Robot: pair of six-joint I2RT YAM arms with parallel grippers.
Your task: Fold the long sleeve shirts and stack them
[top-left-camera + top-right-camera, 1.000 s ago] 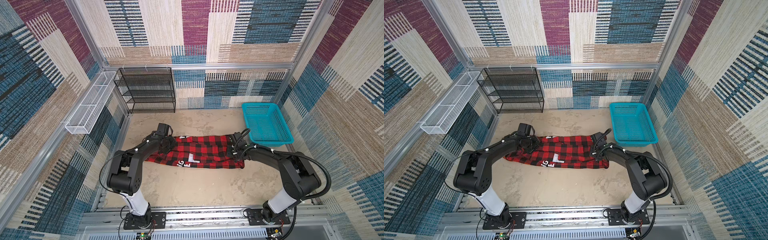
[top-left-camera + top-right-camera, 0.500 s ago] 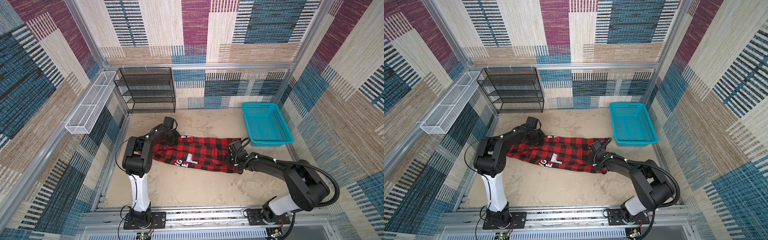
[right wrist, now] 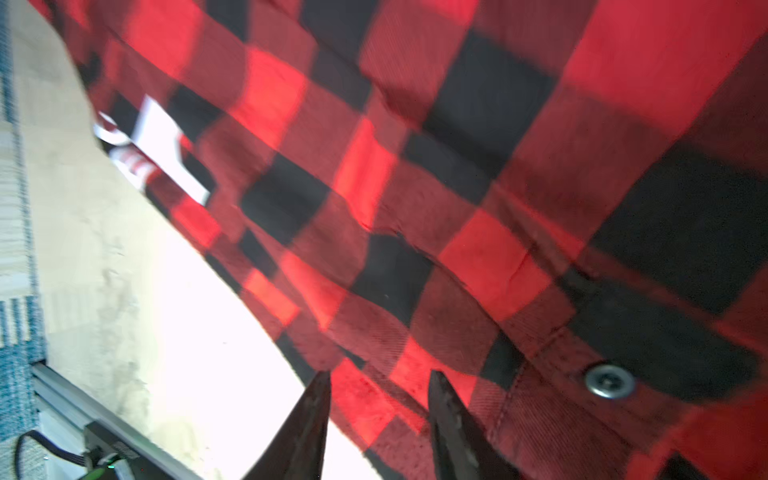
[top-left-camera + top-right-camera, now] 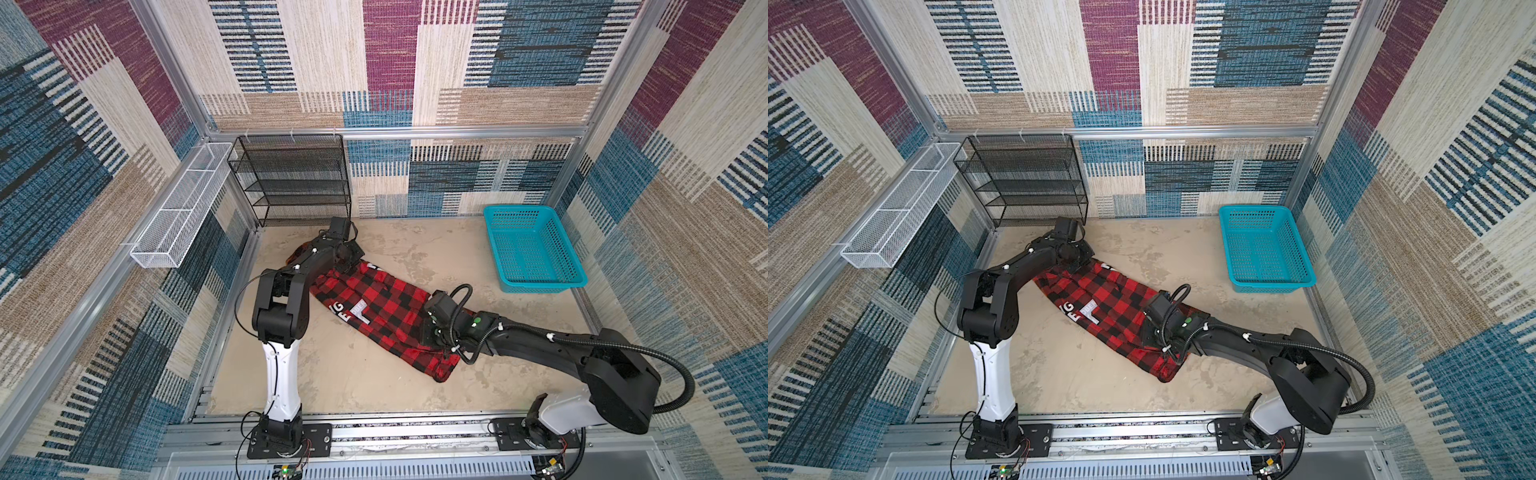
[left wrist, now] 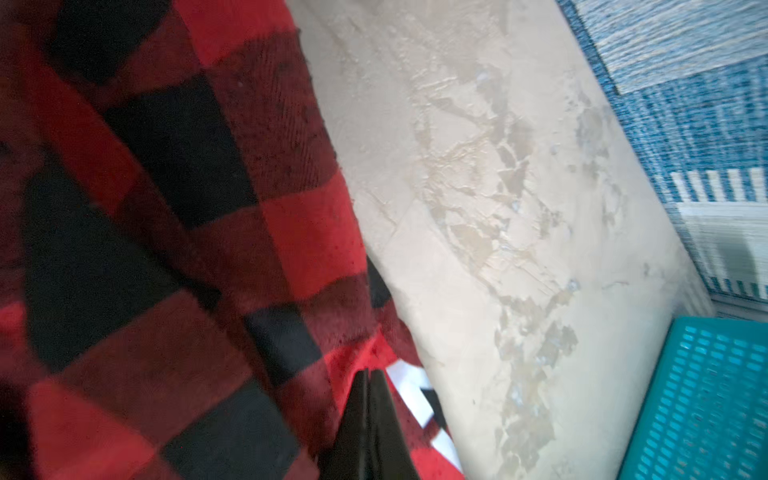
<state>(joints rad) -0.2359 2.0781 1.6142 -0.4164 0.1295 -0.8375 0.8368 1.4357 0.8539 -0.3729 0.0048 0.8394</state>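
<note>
Seeing the left gripper [image 5: 368, 376] pinched tight at the upper-left end of the shirt [image 4: 395, 316], the right gripper [image 3: 378, 376] half-spread over the lower-right end. Stretched diagonally mid-frame in both top views. Black rack [image 4: 291, 178] close behind the left gripper, teal basket [image 4: 540, 286] upper right, well apart.

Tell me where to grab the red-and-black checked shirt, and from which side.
Take the near-right end of the red-and-black buffalo-check flannel shirt, at the stitched edge by its metal snap button, coming low from the right. It lies flat as a long diagonal strip, so probably the ends grip best; the right end effector hangs open there.
</note>
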